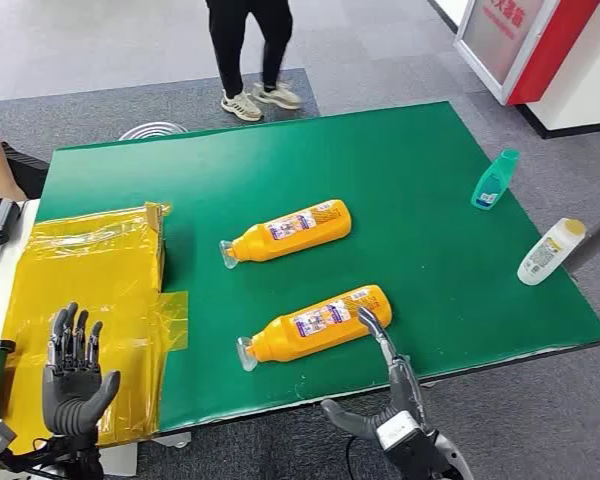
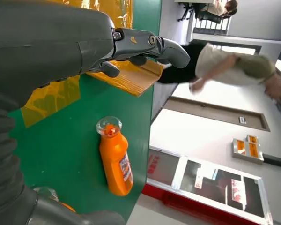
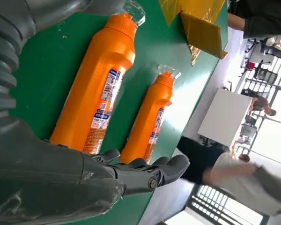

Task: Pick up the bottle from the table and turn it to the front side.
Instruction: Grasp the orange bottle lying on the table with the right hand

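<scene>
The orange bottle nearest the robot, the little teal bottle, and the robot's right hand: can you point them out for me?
Near orange bottle [image 1: 316, 326]: head view, on its label at mid-body.
Teal bottle [image 1: 494, 181]: head view, middle of its body.
Right hand [image 1: 393, 385]: head view, on the middle of the hand.

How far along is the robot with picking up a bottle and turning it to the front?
Nothing looks finished: both orange bottles lie flat on the green table. In hand: the right hand reaches over the base end of the near bottle, fingers spread, no grip visible. The left hand is open above the yellow sheet. The far bottle lies apart from both hands. Gripping, lifting and turning are all left.
</scene>
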Available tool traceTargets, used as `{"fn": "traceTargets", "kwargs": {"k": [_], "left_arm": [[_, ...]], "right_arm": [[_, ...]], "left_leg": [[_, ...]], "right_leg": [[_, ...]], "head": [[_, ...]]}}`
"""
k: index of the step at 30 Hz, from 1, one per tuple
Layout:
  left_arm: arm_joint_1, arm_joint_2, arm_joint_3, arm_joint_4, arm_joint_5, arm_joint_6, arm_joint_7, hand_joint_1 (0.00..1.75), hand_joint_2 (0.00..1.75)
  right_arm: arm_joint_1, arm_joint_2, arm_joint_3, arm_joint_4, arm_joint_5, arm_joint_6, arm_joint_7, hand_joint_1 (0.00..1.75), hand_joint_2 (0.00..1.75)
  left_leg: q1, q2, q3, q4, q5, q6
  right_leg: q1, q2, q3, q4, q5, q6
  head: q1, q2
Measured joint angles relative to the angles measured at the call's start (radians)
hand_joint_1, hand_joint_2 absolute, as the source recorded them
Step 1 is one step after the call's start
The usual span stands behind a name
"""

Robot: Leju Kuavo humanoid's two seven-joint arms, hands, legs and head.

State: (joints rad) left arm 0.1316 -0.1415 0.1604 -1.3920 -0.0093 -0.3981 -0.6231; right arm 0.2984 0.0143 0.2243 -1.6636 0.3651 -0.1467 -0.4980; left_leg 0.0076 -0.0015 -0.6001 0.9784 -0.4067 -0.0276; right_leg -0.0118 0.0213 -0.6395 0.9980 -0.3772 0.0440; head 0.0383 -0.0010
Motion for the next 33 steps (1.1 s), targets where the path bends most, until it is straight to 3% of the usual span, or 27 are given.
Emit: {"fn": "traceTargets", "kwargs": {"k": [10, 22, 33], "left_arm": [[0.010, -0.001, 0.014, -0.007, 0.012, 0.022, 0.003, 0.00, 1.75], [0.061, -0.034, 0.209, -0.050, -0.085, -0.002, 0.038, 0.00, 1.75], [0.063, -0.029, 0.247, -0.052, -0.196, -0.028, 0.044, 0.00, 1.75]], "right_arm": [[-0.006, -0.006, 0.005, -0.004, 0.026, -0.047, 0.024, 0.00, 1.75], [-0.058, 0.012, 0.118, 0.016, 0.104, -0.155, 0.097, 0.00, 1.75], [-0.118, 0.008, 0.172, 0.041, 0.196, -0.157, 0.152, 0.00, 1.75]], "left_leg": [[0.000, 0.000, 0.000, 0.000, 0.000, 0.000], [0.000, 0.000, 0.000, 0.000, 0.000, 0.000], [0.000, 0.000, 0.000, 0.000, 0.000, 0.000]], "right_leg": [[0.000, 0.000, 0.000, 0.000, 0.000, 0.000], [0.000, 0.000, 0.000, 0.000, -0.001, 0.000], [0.000, 0.000, 0.000, 0.000, 0.000, 0.000]], "head": [[0.000, 0.000], [0.000, 0.000], [0.000, 0.000]]}}
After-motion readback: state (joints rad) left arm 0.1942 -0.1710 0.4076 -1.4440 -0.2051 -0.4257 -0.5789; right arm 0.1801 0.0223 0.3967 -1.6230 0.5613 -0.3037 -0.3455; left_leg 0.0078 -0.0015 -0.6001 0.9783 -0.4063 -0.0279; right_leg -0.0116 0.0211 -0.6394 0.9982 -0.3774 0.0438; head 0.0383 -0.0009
